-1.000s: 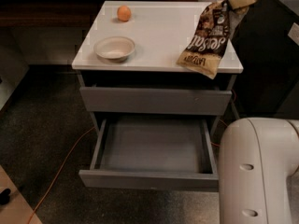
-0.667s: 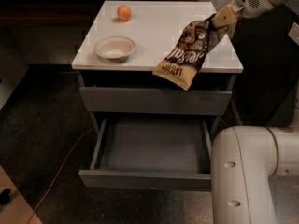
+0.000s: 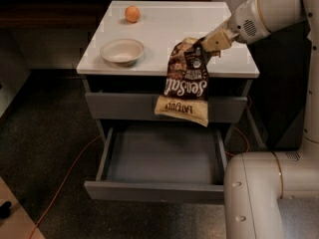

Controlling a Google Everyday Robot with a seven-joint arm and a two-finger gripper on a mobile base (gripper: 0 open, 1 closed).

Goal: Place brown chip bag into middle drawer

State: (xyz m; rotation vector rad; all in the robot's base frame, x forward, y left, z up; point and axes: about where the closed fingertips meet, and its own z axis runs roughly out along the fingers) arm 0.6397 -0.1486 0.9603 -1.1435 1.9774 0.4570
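Dangling from the claw [image 3: 207, 46], pinched shut on the top edge: brown chip bag [image 3: 183, 83], above the rear of the open middle drawer [image 3: 149, 156]. Bring forward over mid-floor, lower until slack, then release.

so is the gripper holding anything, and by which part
Yes: the gripper is shut on the brown chip bag, pinching its upper end, so the bag hangs down above the open middle drawer.

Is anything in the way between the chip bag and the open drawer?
Nothing visible. The gripper, at the front edge of the cabinet, holds the brown chip bag hanging over the open middle drawer.
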